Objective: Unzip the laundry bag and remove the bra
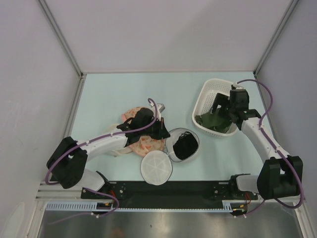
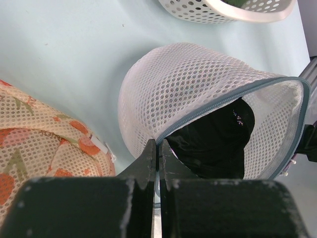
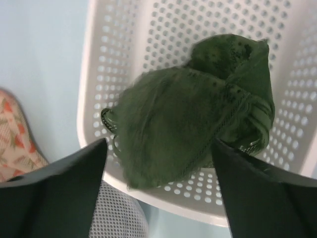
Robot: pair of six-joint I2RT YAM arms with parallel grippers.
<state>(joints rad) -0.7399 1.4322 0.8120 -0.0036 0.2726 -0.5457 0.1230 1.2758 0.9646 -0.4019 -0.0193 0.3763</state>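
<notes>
The laundry bag (image 1: 173, 148) lies on its side mid-table with its mouth open. Its round mesh lid (image 1: 156, 168) is flopped down toward the near edge. The black bra (image 1: 185, 146) sits inside the bag. In the left wrist view the bag (image 2: 188, 89) shows its blue-grey zipper band, with the bra (image 2: 218, 144) dark inside. My left gripper (image 1: 165, 132) (image 2: 158, 148) is shut on the zipper rim at the bag's left side. My right gripper (image 1: 219, 110) (image 3: 158, 163) is open above the basket, apart from the bag.
A white perforated basket (image 1: 205, 91) (image 3: 124, 39) (image 2: 247, 15) stands at the back right and holds a dark green garment (image 1: 213, 123) (image 3: 188, 104). A peach floral mesh item (image 1: 146, 145) (image 2: 44, 144) lies under my left arm, left of the bag.
</notes>
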